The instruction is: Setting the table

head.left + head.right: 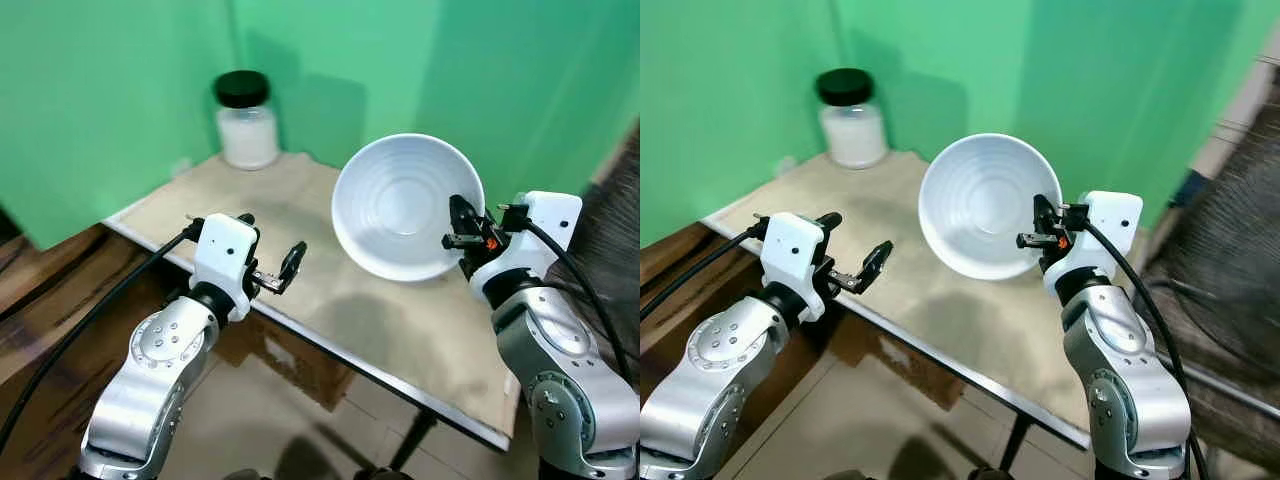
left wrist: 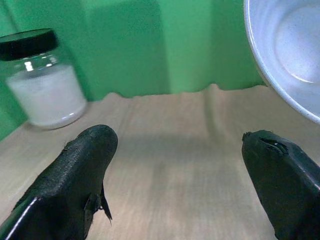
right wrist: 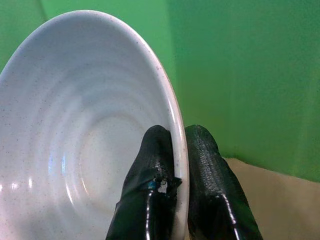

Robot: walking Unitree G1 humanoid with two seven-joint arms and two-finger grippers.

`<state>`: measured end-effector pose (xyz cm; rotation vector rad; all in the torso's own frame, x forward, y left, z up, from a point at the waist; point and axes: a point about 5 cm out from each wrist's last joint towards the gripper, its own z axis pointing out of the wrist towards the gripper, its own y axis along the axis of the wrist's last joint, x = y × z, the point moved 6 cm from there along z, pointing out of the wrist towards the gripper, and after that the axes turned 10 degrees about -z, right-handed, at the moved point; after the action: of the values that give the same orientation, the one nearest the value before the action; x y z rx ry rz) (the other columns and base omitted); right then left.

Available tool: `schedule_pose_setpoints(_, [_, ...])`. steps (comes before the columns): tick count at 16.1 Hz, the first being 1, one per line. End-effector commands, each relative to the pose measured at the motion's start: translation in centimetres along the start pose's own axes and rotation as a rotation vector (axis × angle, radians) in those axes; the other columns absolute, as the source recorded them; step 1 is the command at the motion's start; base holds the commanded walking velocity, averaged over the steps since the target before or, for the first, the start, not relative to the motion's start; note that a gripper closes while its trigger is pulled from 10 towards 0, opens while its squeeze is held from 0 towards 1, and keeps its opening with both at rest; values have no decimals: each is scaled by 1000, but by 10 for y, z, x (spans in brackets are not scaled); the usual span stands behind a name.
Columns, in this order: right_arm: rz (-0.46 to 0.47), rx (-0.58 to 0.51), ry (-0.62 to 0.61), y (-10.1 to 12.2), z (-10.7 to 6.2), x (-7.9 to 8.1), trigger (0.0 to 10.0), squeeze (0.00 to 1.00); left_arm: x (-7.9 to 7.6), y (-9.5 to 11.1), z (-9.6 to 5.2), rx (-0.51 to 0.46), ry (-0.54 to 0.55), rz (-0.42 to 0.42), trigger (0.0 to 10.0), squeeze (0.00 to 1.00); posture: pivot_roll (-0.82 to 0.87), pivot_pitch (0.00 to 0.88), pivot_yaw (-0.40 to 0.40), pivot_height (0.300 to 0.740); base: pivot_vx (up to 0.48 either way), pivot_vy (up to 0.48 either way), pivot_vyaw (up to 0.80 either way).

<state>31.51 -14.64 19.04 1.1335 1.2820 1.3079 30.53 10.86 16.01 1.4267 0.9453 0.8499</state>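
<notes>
Right wrist view: right end effector [image 3: 179,150] pinches white bowl [image 3: 75,125] rim.

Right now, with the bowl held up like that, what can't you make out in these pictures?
- Table surface behind the tilted white bowl: hidden by the bowl in both eye views.
- The bowl's underside: faces away from every camera.
- The bowl's far rim in the right wrist view: cut off by the frame edge.
- What the white stuff in the black-lidded jar is: no label legible.
- The right hand pinches the rim; the left hand hangs open.
</notes>
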Motion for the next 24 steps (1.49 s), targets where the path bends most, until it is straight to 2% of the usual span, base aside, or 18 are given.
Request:
schedule_pose_setpoints(1, [-9, -53, 19, 13, -1, 4, 10000, 0, 3, -3, -4, 10, 19, 0, 10000, 0, 85, 0, -6, 740, 0, 0, -694])
schedule_pose_setpoints(4, [-128, -56, 23, 12, 1, 3, 10000, 0, 8, -5, -1, 18, 39, -15, 10000, 0, 69, 0, 7, 740, 0, 0, -694])
schedule_pose_setpoints(8, [-89, -46, 39, 11, -2, 2, 10000, 0, 4, -7, 0, 27, 25, -15, 10000, 0, 66, 0, 13, 740, 0, 0, -698])
schedule_pose_setpoints(11, [-80, -43, 121, 9, -2, 15, 10000, 0, 6, -7, -3, 30, 30, -10, 10000, 0, 74, 0, 7, 740, 0, 0, -700])
schedule_pose_setpoints(13, [-81, -22, 151, 5, -2, 22, 10000, 0, 14, -5, -3, 19, 69, -38, 10000, 0, 79, 0, -1, 740, 0, 0, -612])
schedule_pose_setpoints(18, [-64, 38, 153, -9, -3, 24, 10000, 0, 17, -3, -1, 7, 77, -53, 10000, 0, 75, 0, -2, 740, -118, 0, 0])
schedule_pose_setpoints(24, [-74, 43, 135, -9, -2, 21, 10000, 0, 15, -4, 2, 8, 67, -57, 10000, 0, 69, 0, -2, 740, -315, 0, 0])
